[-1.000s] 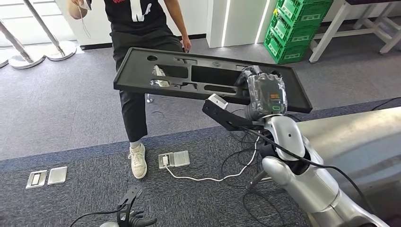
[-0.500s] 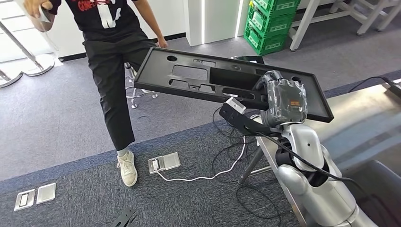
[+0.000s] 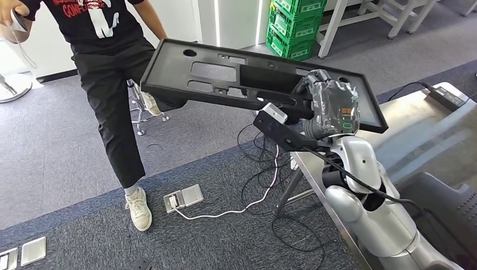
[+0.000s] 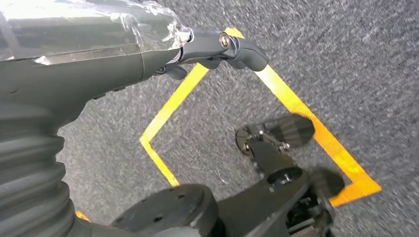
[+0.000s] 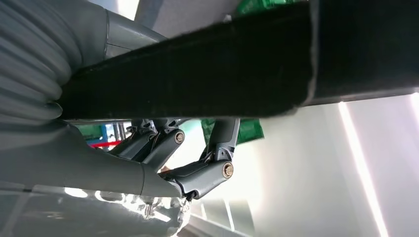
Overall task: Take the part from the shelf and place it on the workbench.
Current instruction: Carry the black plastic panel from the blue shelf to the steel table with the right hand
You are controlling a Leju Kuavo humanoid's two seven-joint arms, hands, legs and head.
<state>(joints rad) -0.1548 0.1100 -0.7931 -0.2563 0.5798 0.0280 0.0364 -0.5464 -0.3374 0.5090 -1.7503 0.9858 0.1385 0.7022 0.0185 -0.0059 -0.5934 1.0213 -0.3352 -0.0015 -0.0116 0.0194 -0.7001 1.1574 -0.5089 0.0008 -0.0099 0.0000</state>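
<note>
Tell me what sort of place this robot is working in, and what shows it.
Probably an indoor robot test lab or workshop. Stacked green crates stand by white table legs, cables trail across grey carpet to floor sockets, and a metal workbench sits to the robot's right while its right hand holds a black part.

It looked like a workshop or robot lab. Green crates (image 3: 293,25) were stacked by white tables (image 3: 365,17). Cables (image 3: 256,169) trailed across grey carpet (image 3: 67,152).
</note>
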